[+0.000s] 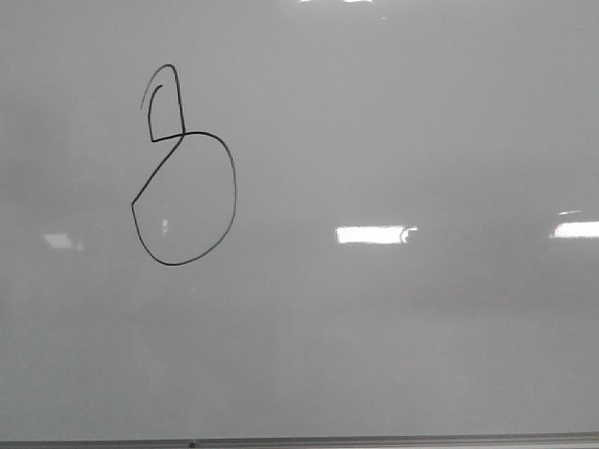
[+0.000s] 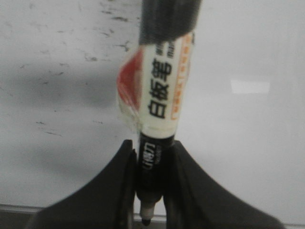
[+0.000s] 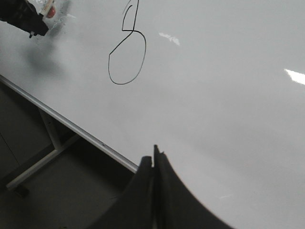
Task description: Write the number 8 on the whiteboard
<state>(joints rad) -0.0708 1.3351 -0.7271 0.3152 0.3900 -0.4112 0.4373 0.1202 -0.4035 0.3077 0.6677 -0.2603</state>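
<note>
The number 8 (image 1: pixel 183 137) is a thin black line figure on the whiteboard (image 1: pixel 393 131), left of centre: a large round lower loop under a small narrow upper loop. It also shows in the right wrist view (image 3: pixel 129 31). No gripper is in the front view. My left gripper (image 2: pixel 152 145) is shut on a black marker (image 2: pixel 159 90) with a cream and red label, over the board (image 2: pixel 248 52). My right gripper (image 3: pixel 153 158) is shut and empty, at the board's near edge, well away from the figure. The left gripper (image 3: pixel 32 25) shows beyond the figure there.
A thin grey frame edge (image 1: pixel 374 440) runs along the board's bottom and also shows in the right wrist view (image 3: pixel 71 125). Below it are a metal stand leg (image 3: pixel 43 162) and dark floor. Bright glare patches (image 1: pixel 374 234) lie on the board. Faint old marks (image 2: pixel 109 16) smudge the board.
</note>
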